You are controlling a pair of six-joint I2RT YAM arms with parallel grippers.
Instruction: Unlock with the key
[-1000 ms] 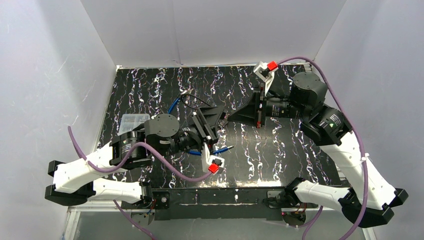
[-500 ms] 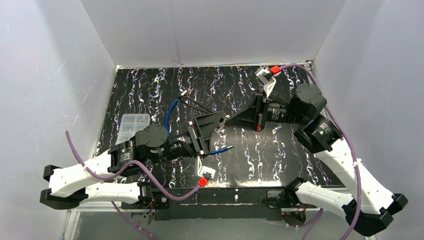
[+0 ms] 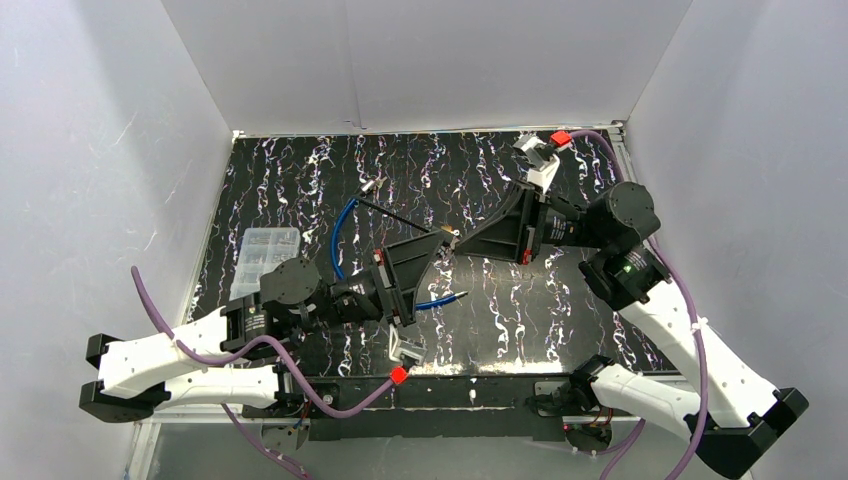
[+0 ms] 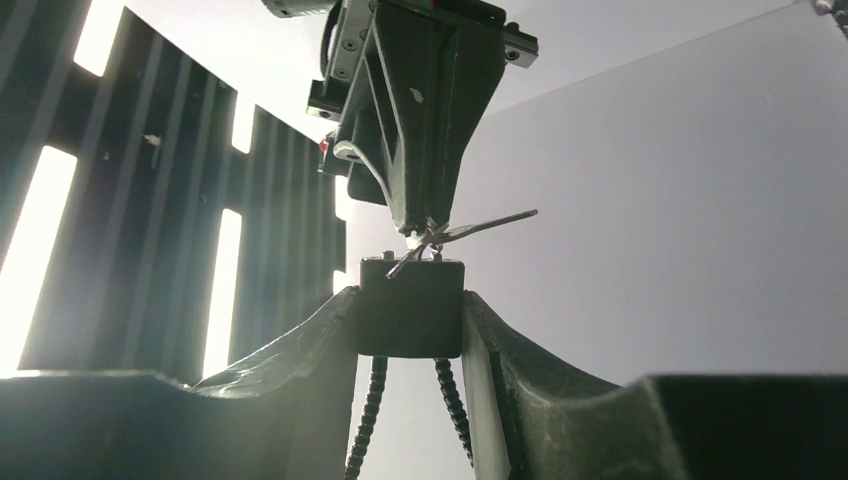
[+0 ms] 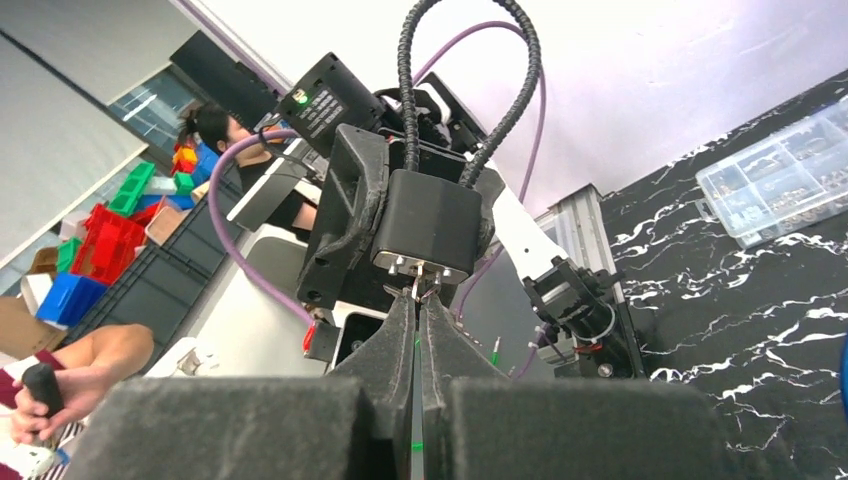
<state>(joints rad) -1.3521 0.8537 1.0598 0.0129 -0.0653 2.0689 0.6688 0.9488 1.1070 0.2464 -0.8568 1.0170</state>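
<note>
While left gripper (image 4: 411,322) clamps the black cable lock (image 5: 428,225) by its body, mid-air over the marbled table (image 3: 560,300), right gripper (image 5: 420,305) is pinched tight on the key (image 5: 421,284), tip at the lock's keyhole face. Can't tell how deep it sits. Clear parts box (image 3: 262,250) lies at table's left edge.

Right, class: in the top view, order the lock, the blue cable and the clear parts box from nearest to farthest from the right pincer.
1. lock: right at the right pincer tip, gripped by the left pincer.
2. blue cable: curving away on the left.
3. clear parts box: farthest left.
</note>
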